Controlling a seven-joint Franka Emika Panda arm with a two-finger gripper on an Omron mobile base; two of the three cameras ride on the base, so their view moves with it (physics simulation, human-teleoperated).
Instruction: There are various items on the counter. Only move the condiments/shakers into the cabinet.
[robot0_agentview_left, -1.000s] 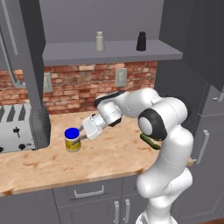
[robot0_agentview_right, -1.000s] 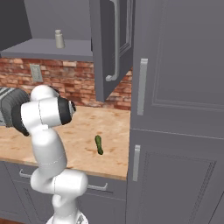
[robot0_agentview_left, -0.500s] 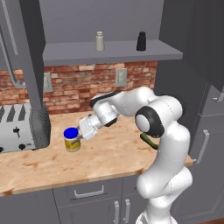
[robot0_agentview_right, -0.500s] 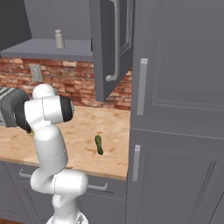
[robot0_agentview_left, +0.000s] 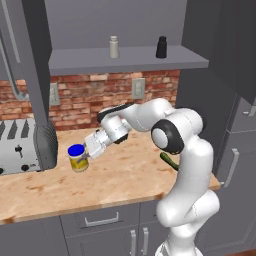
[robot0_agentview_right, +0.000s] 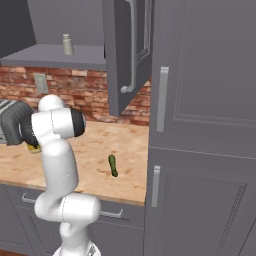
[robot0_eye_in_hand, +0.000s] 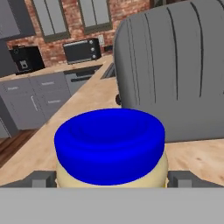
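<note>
The yellow-labelled jar with a blue lid stands on the counter just right of the toaster. My gripper is open and level with the jar from the right, one fingertip on each side of it, close to its wall. A sliver of the jar shows behind the arm in the right base view. On the cabinet shelf stand the light-grey shaker and the black shaker. The green vegetable lies on the counter to the right.
The silver toaster sits right behind the jar at the left. Open cabinet doors hang at the left and right of the shelf. A tall grey cabinet bounds the counter's right end.
The gripper has slid left along the counter, bringing its open fingers around the jar. The jar has shifted slightly left; shakers and vegetable have stayed where they were.
</note>
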